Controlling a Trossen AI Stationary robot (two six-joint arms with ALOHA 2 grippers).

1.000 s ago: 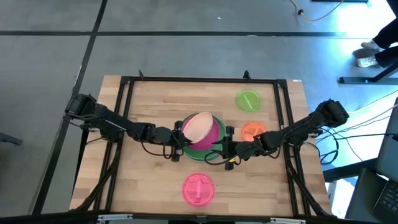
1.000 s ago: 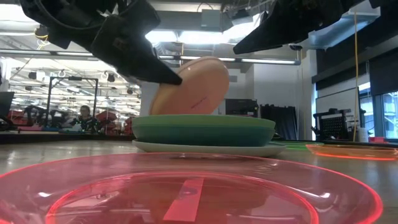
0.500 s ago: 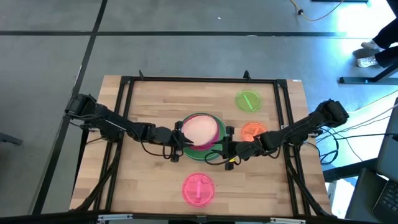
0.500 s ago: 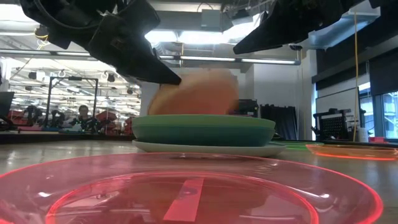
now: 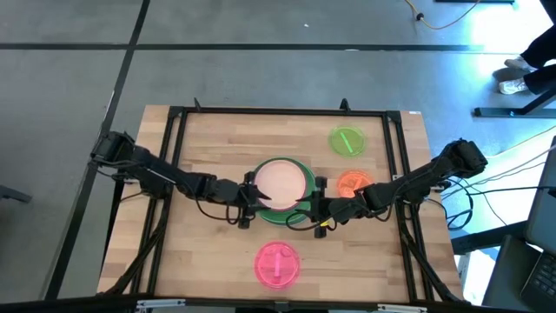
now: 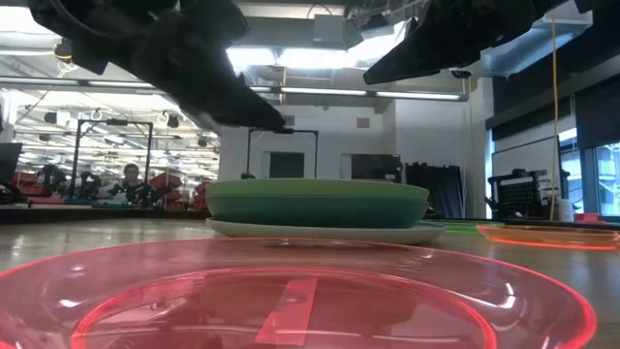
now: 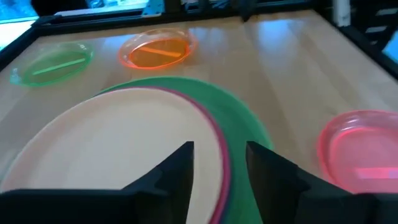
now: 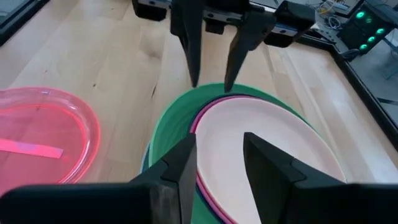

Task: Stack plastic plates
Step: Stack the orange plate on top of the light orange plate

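A stack of plastic plates [image 5: 282,189] stands mid-table. A peach plate [image 7: 106,149] lies flat on top, on a magenta plate [image 7: 219,140] and a large green plate [image 6: 317,202], with a pale plate [image 6: 320,231] at the bottom. My left gripper [image 5: 251,196] hangs open just above the stack's left rim, clear of it. My right gripper [image 5: 310,207] is open above the stack's near right rim. A pink plate [image 5: 276,263], an orange plate [image 5: 354,183] and a light green plate [image 5: 347,141] lie singly on the table.
A black frame [image 5: 174,117] runs round the wooden table's edges. The pink plate lies near the front edge, the orange one right of the stack beside my right arm, and the light green one at the far right. Bare wood shows at far left and near left.
My left gripper has let go of the peach plate. The plate stood tilted, its left edge held up and its right edge on the stack; it has fallen flat onto the magenta plate. Both arms have stayed in place.
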